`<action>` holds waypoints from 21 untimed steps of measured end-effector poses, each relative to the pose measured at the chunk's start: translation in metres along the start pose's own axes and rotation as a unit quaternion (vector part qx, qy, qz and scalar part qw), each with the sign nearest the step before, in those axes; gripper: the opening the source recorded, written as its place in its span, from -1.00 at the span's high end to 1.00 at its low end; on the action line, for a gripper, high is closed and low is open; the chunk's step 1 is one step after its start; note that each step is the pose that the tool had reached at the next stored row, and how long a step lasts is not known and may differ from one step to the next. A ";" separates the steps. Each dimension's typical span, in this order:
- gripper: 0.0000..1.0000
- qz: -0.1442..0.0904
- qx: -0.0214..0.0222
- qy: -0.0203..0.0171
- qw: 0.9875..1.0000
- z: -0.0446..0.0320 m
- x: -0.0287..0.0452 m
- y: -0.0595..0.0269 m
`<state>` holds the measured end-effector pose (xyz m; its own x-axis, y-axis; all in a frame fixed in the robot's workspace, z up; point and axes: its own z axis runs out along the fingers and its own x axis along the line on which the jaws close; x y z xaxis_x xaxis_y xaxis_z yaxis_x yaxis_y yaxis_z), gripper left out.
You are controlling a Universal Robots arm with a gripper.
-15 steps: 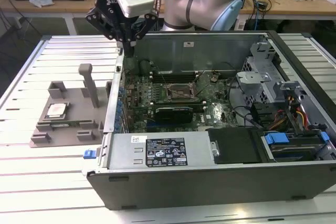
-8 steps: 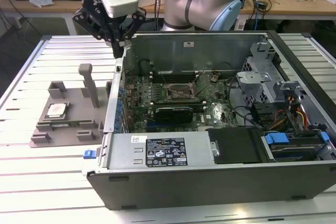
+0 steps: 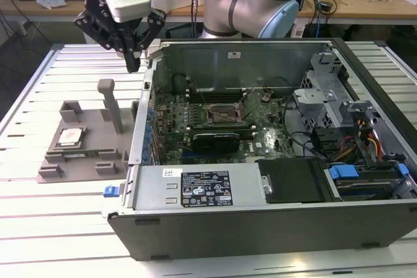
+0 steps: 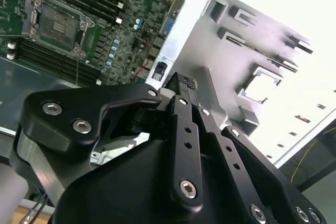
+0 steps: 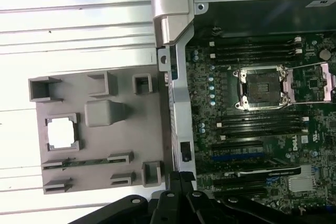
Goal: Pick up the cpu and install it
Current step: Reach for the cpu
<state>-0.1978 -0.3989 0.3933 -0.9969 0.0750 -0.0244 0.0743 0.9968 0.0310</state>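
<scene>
In the second wrist view we saw the gripper (image 4: 185,83), black fingers pressed together, its tip over the case wall (image 4: 176,45). Beyond the wall on one side lay the motherboard's open socket (image 4: 55,24). On the other side, the cpu (image 4: 261,84) sat in a grey holder (image 4: 226,59).

The end effector (image 3: 133,63), fingers pressed together, hangs in open air over the computer case (image 3: 260,226), above its wall at the exterior view's left. Outside that wall, a tall upright post (image 3: 111,103) on the grey fixture (image 3: 91,128) stands between the case and the cpu (image 3: 68,137), whose top is uncovered. Inside the case, the socket (image 3: 221,114) is open from above, hemmed by memory slots (image 5: 257,124) on two sides and the black expansion card (image 3: 218,140) just beside it.
</scene>
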 end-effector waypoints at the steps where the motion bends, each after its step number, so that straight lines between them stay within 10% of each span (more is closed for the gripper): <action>1: 0.79 0.000 0.000 0.000 1.000 -0.0001 0.0012 -0.0001; 21: 0.79 0.000 0.000 0.000 1.000 -0.0008 0.0283 -0.0021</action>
<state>-0.2262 -0.3989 0.3933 -0.9969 0.0749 -0.0244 0.0741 0.9968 0.0310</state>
